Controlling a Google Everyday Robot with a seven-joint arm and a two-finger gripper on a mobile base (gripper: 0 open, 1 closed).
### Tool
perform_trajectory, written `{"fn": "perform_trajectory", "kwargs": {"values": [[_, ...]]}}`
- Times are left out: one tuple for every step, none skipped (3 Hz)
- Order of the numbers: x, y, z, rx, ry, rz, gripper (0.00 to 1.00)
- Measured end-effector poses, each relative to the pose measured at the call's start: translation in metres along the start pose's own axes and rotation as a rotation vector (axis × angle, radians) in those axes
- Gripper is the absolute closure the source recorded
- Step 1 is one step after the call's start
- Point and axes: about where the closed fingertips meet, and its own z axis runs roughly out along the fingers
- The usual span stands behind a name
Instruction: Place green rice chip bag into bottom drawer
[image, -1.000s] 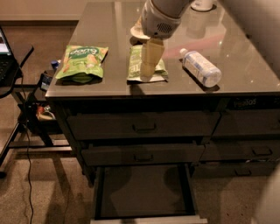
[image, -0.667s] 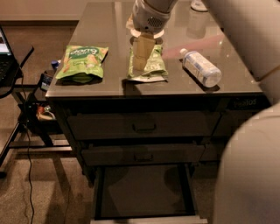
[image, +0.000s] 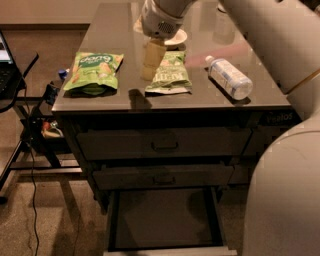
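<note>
The gripper (image: 152, 62) hangs just right of the green rice chip bag (image: 94, 72) on the table (image: 115, 30), open, and should move left to grab its puffy middle for the bottom drawer (image: 165, 220).

— What can be read on the green rice chip bag (image: 94, 72)?
— White lettering is set in a dark oval near its top. It seems to read "dang", though that is not certain.
— And elsewhere?
— White block letters are printed on the olive bag (image: 170, 75) and a label is wrapped round the bottle (image: 229, 77); neither can be made out. A pale word on the cabinet front (image: 275, 119) cannot be read. The gripper (image: 150, 67) is held over the tabletop (image: 110, 30) between the two bags.
</note>
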Motion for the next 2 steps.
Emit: {"fn": "perform_trajectory", "kwargs": {"values": [[-0.022,-0.012,0.018,-0.01,-0.021,-0.035,0.0],[-0.044,-0.025,0.03,-0.027,-0.023,-0.071,0.0]]}}
